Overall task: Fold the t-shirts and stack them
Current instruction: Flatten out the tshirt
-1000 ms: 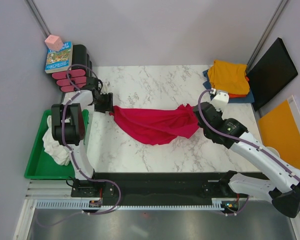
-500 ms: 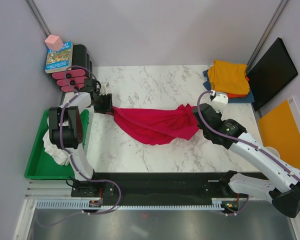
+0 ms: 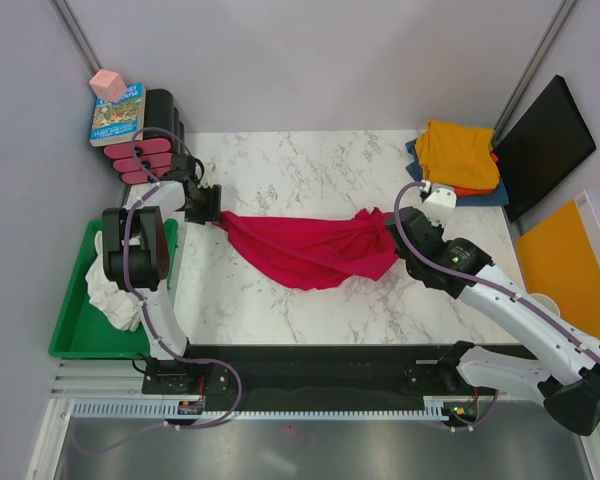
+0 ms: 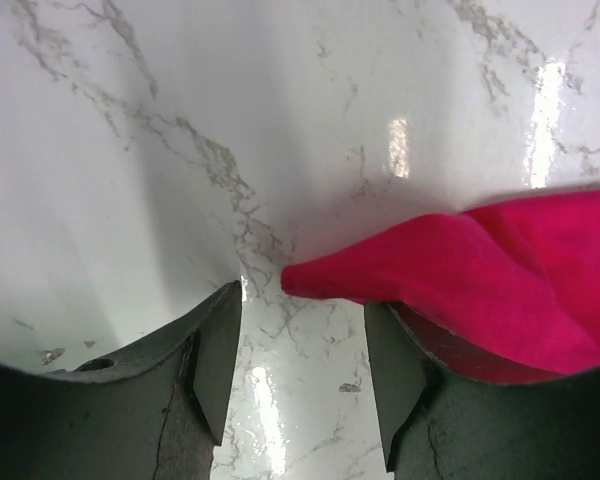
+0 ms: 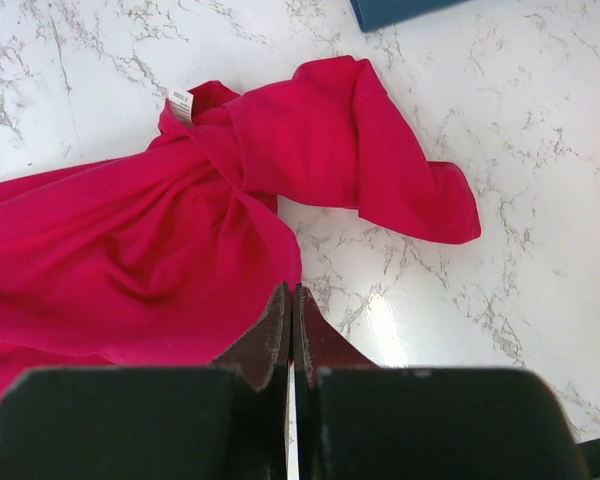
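Item count, table and surrounds.
T-shirts, 5: crimson t-shirt (image 3: 310,250) ×1, yellow-orange t-shirt (image 3: 458,150) ×1, orange t-shirt (image 3: 477,189) ×1, blue t-shirt (image 3: 413,150) ×1, white t-shirt (image 3: 115,290) ×1. Grippers, 2: left gripper (image 3: 215,205), right gripper (image 5: 292,320). Singles: green tray (image 3: 75,330), book (image 3: 118,115), pink cube (image 3: 107,85), black panel (image 3: 543,145), orange board (image 3: 570,265). One stack of pink-and-black cases (image 3: 140,160); number of cases in it not readable.

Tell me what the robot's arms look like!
The left arm and right arm are white tubes with chunky black joints. A thin purple cable loops along each one. The left gripper and right gripper have dark grey, wedge-shaped fingers.
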Tool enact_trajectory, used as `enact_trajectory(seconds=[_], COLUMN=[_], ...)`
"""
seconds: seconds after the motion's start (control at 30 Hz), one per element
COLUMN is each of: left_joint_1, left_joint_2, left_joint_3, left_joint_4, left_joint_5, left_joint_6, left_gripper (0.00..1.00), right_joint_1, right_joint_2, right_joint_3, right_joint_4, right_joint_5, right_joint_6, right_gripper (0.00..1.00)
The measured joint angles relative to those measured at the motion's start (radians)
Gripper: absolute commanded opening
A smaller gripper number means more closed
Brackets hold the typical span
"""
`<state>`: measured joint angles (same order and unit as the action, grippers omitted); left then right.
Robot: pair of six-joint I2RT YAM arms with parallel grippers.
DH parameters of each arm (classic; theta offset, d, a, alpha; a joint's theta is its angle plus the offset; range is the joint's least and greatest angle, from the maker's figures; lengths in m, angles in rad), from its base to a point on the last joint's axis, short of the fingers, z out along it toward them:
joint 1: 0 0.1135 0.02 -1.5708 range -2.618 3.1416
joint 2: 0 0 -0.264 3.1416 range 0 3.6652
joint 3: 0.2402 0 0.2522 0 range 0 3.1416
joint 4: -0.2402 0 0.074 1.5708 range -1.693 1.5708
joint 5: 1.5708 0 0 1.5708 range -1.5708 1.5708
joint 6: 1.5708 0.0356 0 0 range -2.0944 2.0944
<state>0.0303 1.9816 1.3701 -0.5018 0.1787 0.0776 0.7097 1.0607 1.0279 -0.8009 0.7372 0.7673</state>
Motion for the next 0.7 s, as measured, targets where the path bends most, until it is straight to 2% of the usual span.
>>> enact_trajectory(seconds=[0.23, 0.43, 0.7], left_joint_1=[0.0, -0.001, -0.006], left_joint_2=[0.024, 0.052, 0.053], left_joint_3=[0.031, 0.07, 0.067], left_joint_4=[-0.001, -0.016, -0.022], left_joint_5=[-0.017, -0.001, 0.114], left_joint_6=[0.0, 0.009, 0.052], left_gripper=[0.54, 0.53, 0.54], right_joint_1=[0.0, 0.0, 0.0], right_joint_2=[0.0, 0.001, 0.0], right_joint_3=[-0.001, -0.001, -0.007], right_joint_4=[0.0, 0.001, 0.004], right_joint_5=[0.0, -0.002, -0.015], right_joint_6=[0.0, 0.0, 0.0], right_gripper=[0.0, 0.0, 0.0])
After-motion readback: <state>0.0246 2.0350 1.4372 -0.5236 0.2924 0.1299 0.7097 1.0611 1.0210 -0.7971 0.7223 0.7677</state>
